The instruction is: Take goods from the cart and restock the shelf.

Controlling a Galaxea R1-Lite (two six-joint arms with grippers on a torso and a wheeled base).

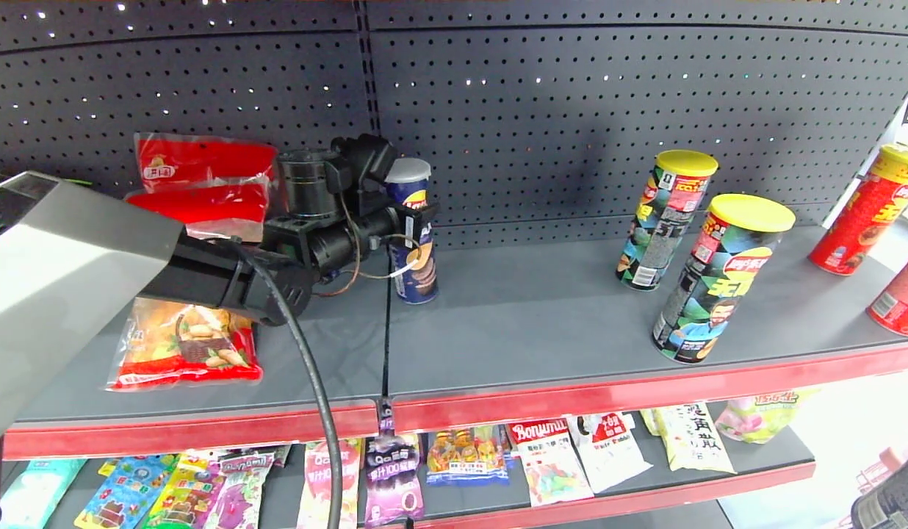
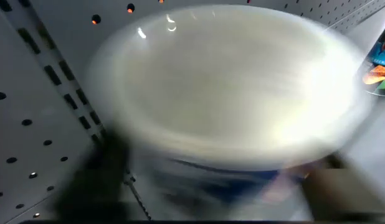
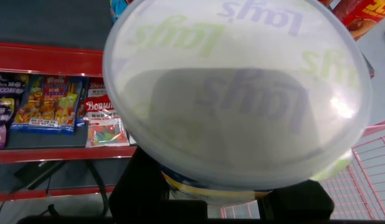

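A blue chip can [image 1: 416, 264] with a pale lid stands upright on the grey shelf [image 1: 535, 323], near the pegboard back. My left gripper [image 1: 410, 220] is closing on its upper half, coming in from the left. In the left wrist view the can's lid [image 2: 223, 87] is close up and blurred, with dark fingers [image 2: 93, 180] below it. My right gripper [image 3: 217, 199] is shut on a second chip can with a clear lid [image 3: 236, 87] and a yellow band, held in front of the lower shelf.
Two yellow-lidded cans [image 1: 667, 220] [image 1: 722, 279] and two red cans [image 1: 865, 213] [image 1: 898, 297] stand on the shelf's right. Red snack bags [image 1: 200, 184] and a peanut bag [image 1: 186, 345] lie on its left. Snack packets [image 1: 542, 459] fill the lower shelf. The red wire cart [image 3: 367, 168] is beside the held can.
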